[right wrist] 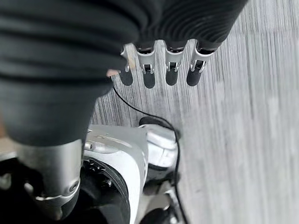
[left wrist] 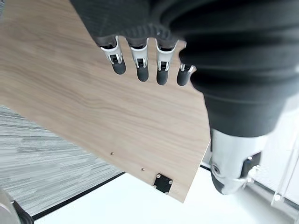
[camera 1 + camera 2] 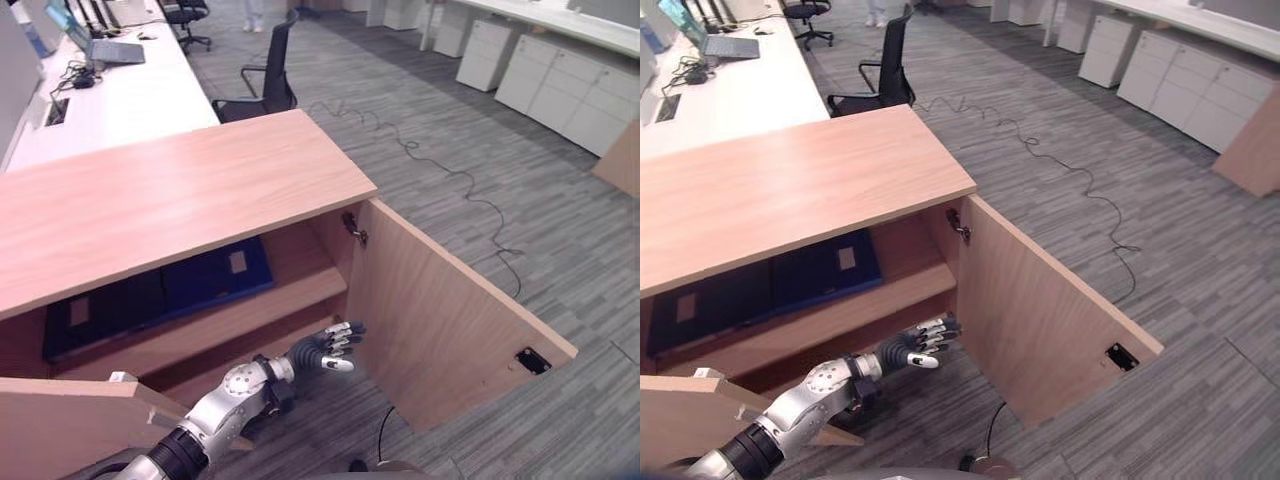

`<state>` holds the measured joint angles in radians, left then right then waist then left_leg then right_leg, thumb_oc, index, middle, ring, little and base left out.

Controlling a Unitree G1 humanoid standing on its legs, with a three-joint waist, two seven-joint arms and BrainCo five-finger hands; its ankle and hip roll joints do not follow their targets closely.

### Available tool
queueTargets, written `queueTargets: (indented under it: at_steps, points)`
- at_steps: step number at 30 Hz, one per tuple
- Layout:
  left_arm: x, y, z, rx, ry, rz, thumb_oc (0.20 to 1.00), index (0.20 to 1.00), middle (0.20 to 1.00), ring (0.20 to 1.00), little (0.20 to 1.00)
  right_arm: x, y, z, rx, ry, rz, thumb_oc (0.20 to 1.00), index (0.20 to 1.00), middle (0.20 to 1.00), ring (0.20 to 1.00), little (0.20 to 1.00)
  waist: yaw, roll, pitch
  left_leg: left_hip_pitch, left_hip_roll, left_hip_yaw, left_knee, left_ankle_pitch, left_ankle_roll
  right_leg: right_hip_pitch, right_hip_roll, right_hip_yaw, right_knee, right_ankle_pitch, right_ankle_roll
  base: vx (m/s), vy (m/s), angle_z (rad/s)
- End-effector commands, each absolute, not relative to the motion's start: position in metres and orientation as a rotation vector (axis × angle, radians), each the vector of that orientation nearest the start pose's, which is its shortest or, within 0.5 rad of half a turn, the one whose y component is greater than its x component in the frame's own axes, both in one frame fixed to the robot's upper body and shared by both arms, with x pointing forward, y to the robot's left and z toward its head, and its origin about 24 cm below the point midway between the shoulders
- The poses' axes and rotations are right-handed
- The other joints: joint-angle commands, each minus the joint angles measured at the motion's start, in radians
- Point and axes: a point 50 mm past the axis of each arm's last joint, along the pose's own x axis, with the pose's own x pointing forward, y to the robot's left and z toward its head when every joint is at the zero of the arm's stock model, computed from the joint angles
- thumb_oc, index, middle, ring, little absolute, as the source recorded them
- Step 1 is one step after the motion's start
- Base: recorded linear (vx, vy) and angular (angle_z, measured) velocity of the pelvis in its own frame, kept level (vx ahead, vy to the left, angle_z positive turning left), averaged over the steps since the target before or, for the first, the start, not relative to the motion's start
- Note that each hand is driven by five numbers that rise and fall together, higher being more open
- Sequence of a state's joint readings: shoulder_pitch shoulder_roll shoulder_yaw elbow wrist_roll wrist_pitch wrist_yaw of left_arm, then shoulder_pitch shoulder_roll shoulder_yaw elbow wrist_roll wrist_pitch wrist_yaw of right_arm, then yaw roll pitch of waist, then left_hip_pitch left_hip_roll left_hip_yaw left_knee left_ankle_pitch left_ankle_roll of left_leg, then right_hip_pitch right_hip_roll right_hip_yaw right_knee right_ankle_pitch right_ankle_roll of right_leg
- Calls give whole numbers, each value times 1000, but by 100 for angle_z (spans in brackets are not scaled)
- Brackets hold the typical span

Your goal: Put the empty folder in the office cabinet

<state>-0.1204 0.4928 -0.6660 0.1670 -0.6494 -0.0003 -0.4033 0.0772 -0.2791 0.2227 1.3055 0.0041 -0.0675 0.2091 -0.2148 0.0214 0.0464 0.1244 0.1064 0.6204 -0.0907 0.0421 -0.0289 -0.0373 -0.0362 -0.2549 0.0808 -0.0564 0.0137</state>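
Observation:
A blue folder lies flat on the upper shelf of the open wooden cabinet, beside a darker folder to its left. My left hand hovers open in front of the lower shelf, close to the inner face of the right door and holding nothing. In the left wrist view its straight fingers point at that door panel. My right hand hangs open over the grey carpet, empty.
The right door swings out wide over the carpet; the left door stands open at lower left. Behind the cabinet are a white desk with a laptop, a black office chair and white drawer units.

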Motion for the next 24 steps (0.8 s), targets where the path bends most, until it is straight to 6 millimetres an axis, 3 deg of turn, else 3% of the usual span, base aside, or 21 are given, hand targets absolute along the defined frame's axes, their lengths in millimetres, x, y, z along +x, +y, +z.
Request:
queueTargets:
  at_steps: [1,6,9,12,13,15,24]
  points:
    - [212,94,3,-183,293,-948,1000,1000,1000,1000,1000,17,-235,-172,-263,1494,108,1000,1000,1000,1000,1000,-15,-1,-38,-29,-13,-12,12,-60,-3,7,-84,-52,-91,73,132,-34,97,-26]
    - [213,97,4,-175,283,-946,1000,1000,1000,1000,1000,23,-266,-163,-306,1467,-44,1000,1000,1000,1000,1000,-49,7,-40,-24,-28,21,8,-78,13,-23,-102,-25,-92,105,150,-26,82,-56]
    - [214,100,6,-185,267,-943,1000,1000,1000,1000,1000,37,-310,-146,-346,1401,-213,1000,1000,1000,1000,1000,-61,5,-45,-21,-36,42,8,-87,20,-37,-123,-35,-93,132,164,-26,60,-37]
    - [215,99,6,-190,261,-949,1000,1000,1000,1000,1000,40,-339,-132,-334,1364,-360,1000,1000,1000,1000,1000,-68,3,-50,-20,-42,44,7,-91,24,-39,-137,-50,-94,145,171,-12,34,-15]
    - [215,98,6,-191,260,-951,1000,1000,1000,1000,1000,40,-340,-131,-334,1364,-362,1000,1000,1000,1000,1000,-67,5,-49,-20,-43,44,7,-91,25,-39,-137,-50,-94,146,172,-28,43,-6]
    - [215,96,6,-203,255,-956,1000,1000,1000,1000,1000,46,-376,-108,-322,1290,-536,1000,1000,1000,1000,1000,-73,3,-49,-23,-51,42,7,-95,30,-44,-160,-75,-91,163,182,-55,73,0]
    - [212,90,0,-221,271,-959,1000,1000,1000,1000,1000,80,-403,-81,-336,1107,-638,1000,1000,1000,1000,1000,-62,-4,-23,-40,-83,24,3,-97,42,-64,-245,-153,-73,239,227,-43,72,0]
